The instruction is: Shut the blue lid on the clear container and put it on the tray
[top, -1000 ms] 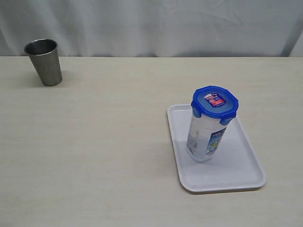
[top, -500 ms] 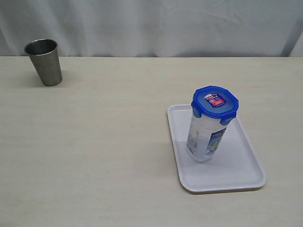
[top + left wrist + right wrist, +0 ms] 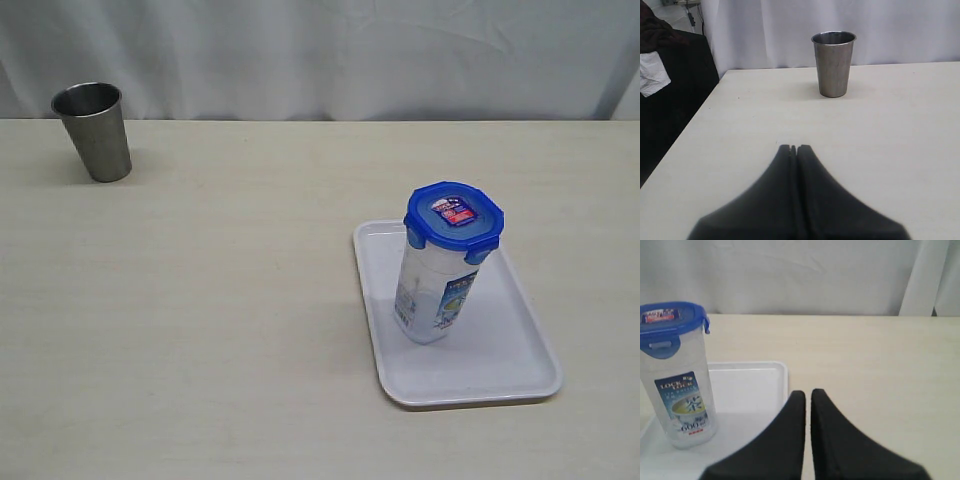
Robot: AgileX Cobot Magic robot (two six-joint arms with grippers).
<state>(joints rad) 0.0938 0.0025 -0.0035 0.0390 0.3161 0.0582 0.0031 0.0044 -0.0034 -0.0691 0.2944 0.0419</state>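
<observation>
Canister (image 3: 435, 295) w/ lid (image 3: 454, 215) on stands upright on tray (image 3: 510, 370); L gripper (image 3: 793, 148) & R gripper (image 3: 808, 392) both pinched together, empty, off it: looks done, so keep arms clear, check tabs sit flat.

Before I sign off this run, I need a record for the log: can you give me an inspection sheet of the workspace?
Surface: pale table, no spills seen.
Job's things: container upright on tray, lid seated on it.
Clutter: steel cup, upright, far from tray.
Grippers: left gripper shut, empty, facing cup; right gripper shut, empty, near tray.
Cables: a cord hanging off beyond the table.
Surroundings: white curtain behind table; dark object beside it.
</observation>
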